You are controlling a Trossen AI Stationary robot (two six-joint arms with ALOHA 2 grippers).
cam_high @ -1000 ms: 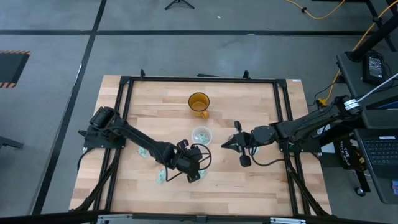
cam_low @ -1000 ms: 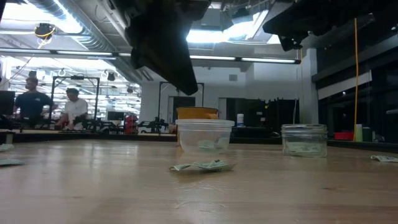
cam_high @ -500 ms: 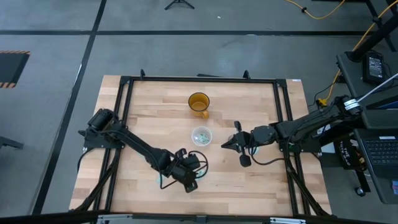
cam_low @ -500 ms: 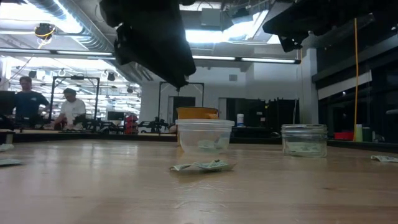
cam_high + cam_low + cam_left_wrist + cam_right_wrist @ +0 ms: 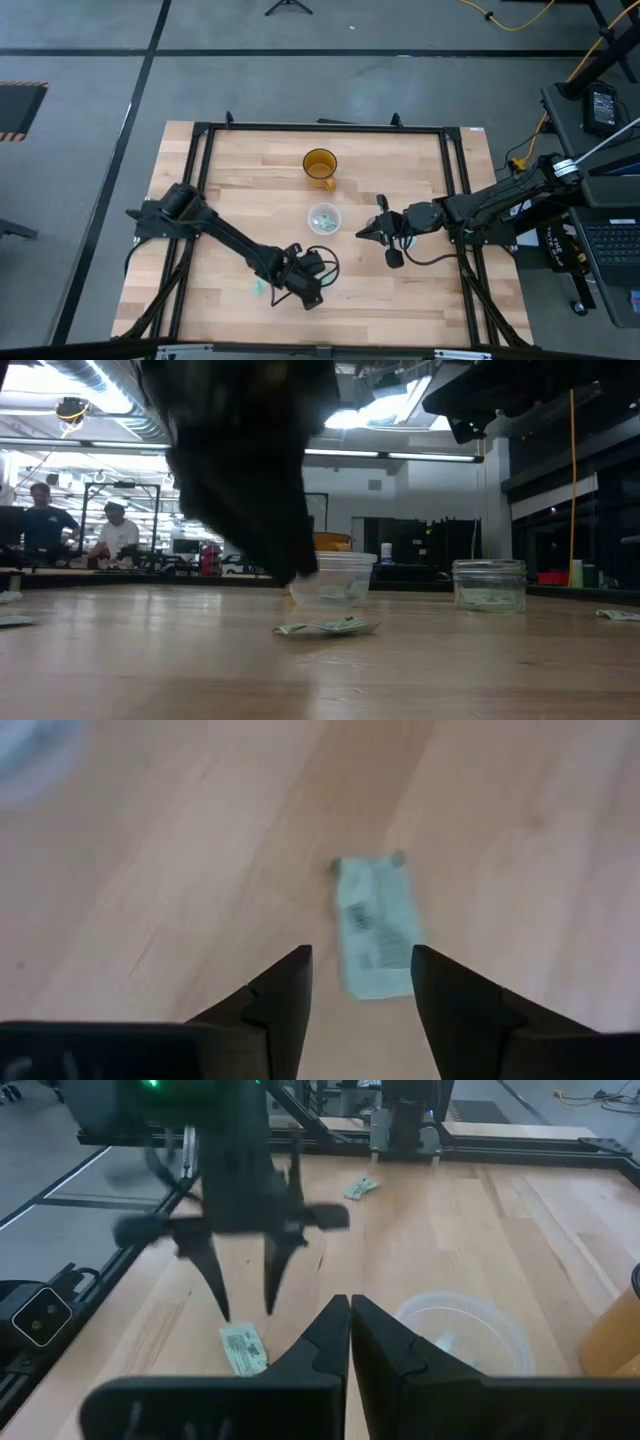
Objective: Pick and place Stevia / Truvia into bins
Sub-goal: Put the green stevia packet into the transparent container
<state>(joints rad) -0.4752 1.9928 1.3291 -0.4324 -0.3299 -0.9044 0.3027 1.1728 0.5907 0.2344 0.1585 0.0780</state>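
Hovering left gripper [image 5: 360, 982], fingers apart, above packet [image 5: 376, 927], print unreadable; right gripper [image 5: 349, 1312] closed.

Four cameras on my worktop [image 5: 400, 300].
Overhead looks straight down; low looks level across; both wrist views closely share one packet [image 5: 378, 927].

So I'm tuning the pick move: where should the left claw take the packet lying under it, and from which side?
Likely from straight above, pinching across the packet's narrow width near its middle. It lies flat on the wooden table, so no side offers an edge to catch. The left claw is open above it, fingers pointing down and roughly straddling the packet's near end.
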